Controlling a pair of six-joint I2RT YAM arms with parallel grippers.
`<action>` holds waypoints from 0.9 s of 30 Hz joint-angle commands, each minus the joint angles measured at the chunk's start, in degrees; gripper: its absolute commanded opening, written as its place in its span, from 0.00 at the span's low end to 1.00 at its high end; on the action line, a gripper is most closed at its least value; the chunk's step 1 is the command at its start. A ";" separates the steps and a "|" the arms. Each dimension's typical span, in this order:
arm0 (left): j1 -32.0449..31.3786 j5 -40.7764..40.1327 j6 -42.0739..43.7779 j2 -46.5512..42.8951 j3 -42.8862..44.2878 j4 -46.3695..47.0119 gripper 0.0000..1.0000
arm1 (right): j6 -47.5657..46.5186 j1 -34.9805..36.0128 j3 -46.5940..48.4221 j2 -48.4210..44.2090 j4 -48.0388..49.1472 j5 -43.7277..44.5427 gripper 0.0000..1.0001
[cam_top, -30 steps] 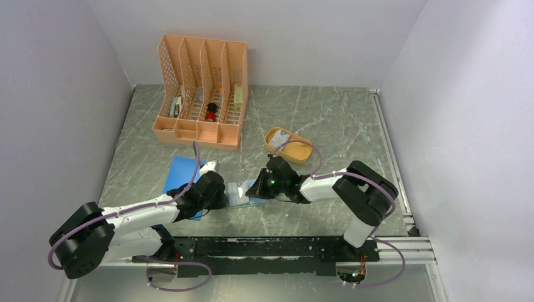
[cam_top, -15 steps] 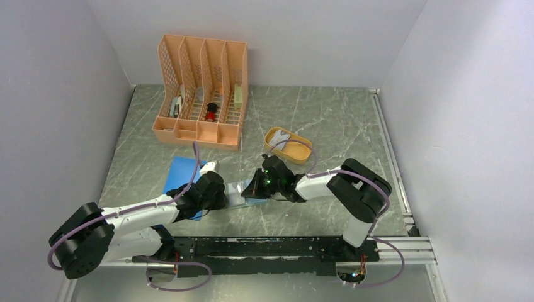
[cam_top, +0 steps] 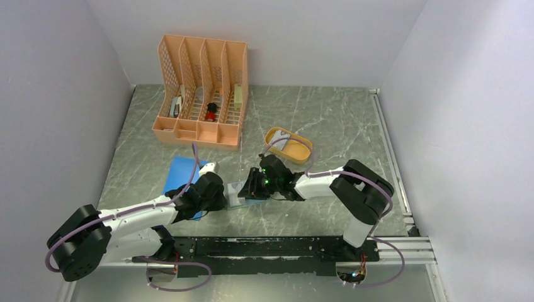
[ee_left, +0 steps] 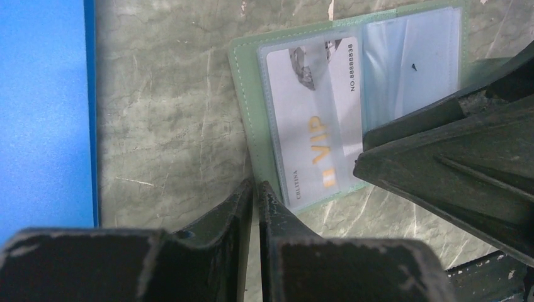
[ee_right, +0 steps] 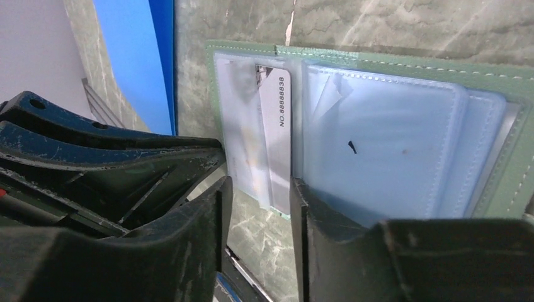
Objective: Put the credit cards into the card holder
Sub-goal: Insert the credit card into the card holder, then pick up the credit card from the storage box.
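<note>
Credit card [ee_left: 312, 126] marked VIP, NO.88888838, small edge print perhaps CRLITINA

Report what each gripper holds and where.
Left gripper appears to pinch the card holder by its cover's edge. Right gripper holds nothing: jaws apart around the end of the pocketed credit card.

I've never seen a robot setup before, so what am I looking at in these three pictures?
A left arm and a right arm, both robots, are bolted at a table. One picture looks down from above; the other two come from a camera on each wrist. Between the arms lies an open green card holder with a credit card in a clear pocket. The left arm's fingers, nearly closed, appear to pinch its corner. The right arm's fingers stand apart over it, holding nothing. Also there: a blue pad, a yellow tray and an orange organizer.
</note>
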 commanded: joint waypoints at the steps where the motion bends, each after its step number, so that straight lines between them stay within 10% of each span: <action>1: 0.04 0.20 -0.06 -0.58 -0.16 -4.12 0.15 | -2.06 0.34 0.82 -2.36 -6.19 2.90 0.47; 9: 0.04 -2.28 1.87 -3.59 4.02 -9.19 0.20 | -6.10 -0.25 5.41 -12.64 -21.34 10.61 0.65; 15: 0.04 -3.20 4.41 -9.24 7.22 -11.58 0.41 | -9.78 -5.03 9.67 -20.99 -32.50 23.52 0.71; 27: -0.05 3.09 5.32 -10.62 5.80 -4.30 0.52 | -5.74 -28.08 7.60 -13.82 -13.73 14.47 0.70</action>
